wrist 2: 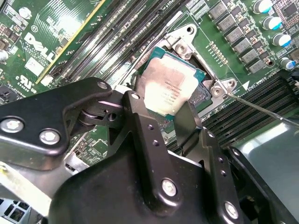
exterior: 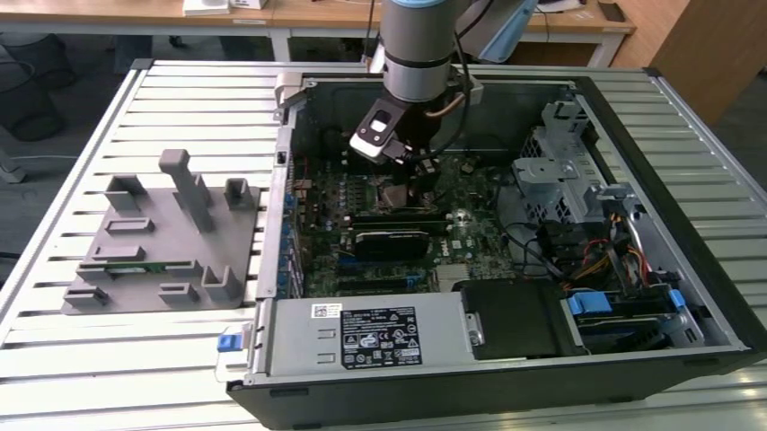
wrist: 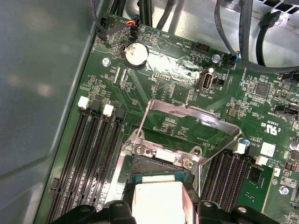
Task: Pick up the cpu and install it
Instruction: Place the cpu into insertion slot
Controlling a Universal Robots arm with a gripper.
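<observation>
Gripper (wrist 2: 164,108) clamped on cpu (wrist 2: 170,86), 2 fingers (wrist 2: 140,125) on opposite edges, over open socket (wrist: 149,167). Judgement: keep chip level, edges square to socket, no sideways drag.

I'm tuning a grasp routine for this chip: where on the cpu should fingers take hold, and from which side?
Best by two opposite thin edges, from above. The cpu is a flat square with a smooth metal top, so only its sides offer purchase. The gripper clasps it that way now, its fingers against opposite edges.
</observation>
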